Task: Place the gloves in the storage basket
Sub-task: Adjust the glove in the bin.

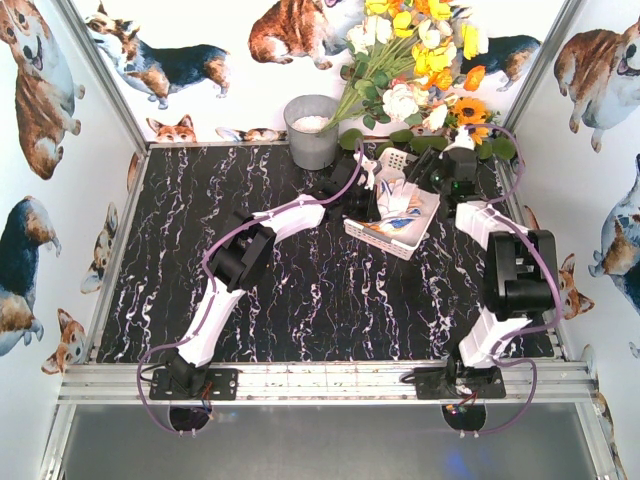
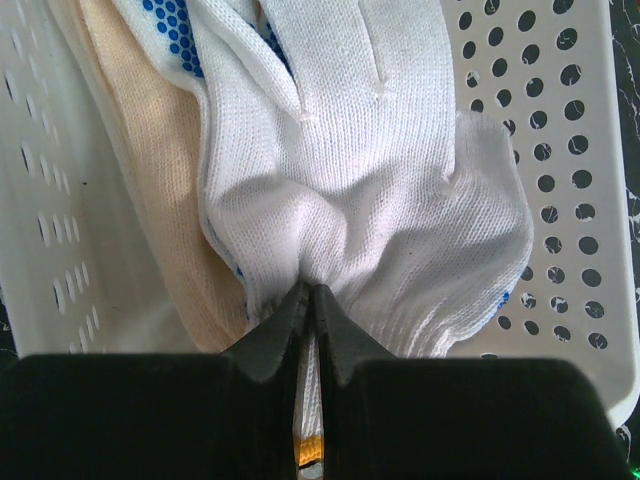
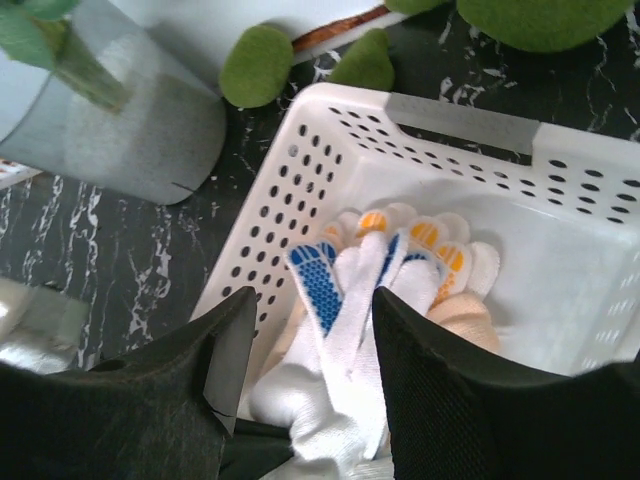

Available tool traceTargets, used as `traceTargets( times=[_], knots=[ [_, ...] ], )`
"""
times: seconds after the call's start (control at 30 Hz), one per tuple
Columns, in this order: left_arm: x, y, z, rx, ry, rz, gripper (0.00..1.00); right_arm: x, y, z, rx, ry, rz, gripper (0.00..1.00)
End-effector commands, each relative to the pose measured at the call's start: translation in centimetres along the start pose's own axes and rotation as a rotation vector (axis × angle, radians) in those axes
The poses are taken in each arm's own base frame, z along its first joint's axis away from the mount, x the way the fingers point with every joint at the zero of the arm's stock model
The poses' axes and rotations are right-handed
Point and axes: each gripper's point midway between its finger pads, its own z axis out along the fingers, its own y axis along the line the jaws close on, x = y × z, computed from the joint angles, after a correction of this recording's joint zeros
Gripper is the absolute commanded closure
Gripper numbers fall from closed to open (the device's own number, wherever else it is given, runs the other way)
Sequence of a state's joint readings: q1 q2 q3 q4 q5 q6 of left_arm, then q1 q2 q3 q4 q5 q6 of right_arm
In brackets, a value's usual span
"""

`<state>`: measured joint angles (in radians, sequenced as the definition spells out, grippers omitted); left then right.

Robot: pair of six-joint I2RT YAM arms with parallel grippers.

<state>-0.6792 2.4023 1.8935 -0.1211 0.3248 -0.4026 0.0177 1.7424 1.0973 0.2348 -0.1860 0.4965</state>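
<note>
The white storage basket [image 1: 375, 235] sits at the back right of the table, and its perforated wall also shows in the left wrist view [image 2: 560, 150] and the right wrist view [image 3: 300, 170]. Several gloves lie piled in it: a white glove [image 2: 370, 180], a cream glove [image 2: 150, 190] and blue-dotted fingers [image 3: 322, 285] beside yellow-dotted fingertips [image 3: 425, 235]. My left gripper [image 2: 308, 292] is shut on the white glove's cuff end, over the basket [image 1: 368, 198]. My right gripper [image 3: 312, 300] is open and empty, hovering over the basket's gloves [image 1: 440, 185].
A grey metal bucket [image 1: 312, 130] stands at the back, just left of the basket, also in the right wrist view [image 3: 120, 130]. A bunch of artificial flowers [image 1: 420, 60] and green leaves [image 3: 255, 65] lie behind the basket. Printed walls enclose the table.
</note>
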Motion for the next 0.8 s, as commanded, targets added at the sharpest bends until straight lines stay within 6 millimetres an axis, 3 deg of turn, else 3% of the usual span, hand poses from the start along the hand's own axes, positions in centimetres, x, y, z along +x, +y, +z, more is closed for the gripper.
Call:
traceTargets(
  times=[0.0, 0.17, 0.5, 0.77],
  knots=[
    [3.1, 2.0, 0.4, -0.059, 0.092, -0.014, 1.00, 0.0, 2.6, -1.2, -0.080, 0.030, -0.081, 0.51],
    [3.0, 1.9, 0.4, -0.057, 0.087, -0.015, 1.00, 2.4, 4.1, -0.4, -0.119, 0.151, -0.102, 0.60],
    [3.0, 1.8, 0.5, -0.050, 0.083, -0.022, 1.00, 6.2, 4.6, 2.3, -0.148, 0.302, -0.074, 0.73],
    [3.2, 1.8, 0.6, -0.048, 0.089, -0.024, 1.00, 5.8, 2.6, 4.2, -0.045, 0.278, -0.088, 0.74]
  ],
)
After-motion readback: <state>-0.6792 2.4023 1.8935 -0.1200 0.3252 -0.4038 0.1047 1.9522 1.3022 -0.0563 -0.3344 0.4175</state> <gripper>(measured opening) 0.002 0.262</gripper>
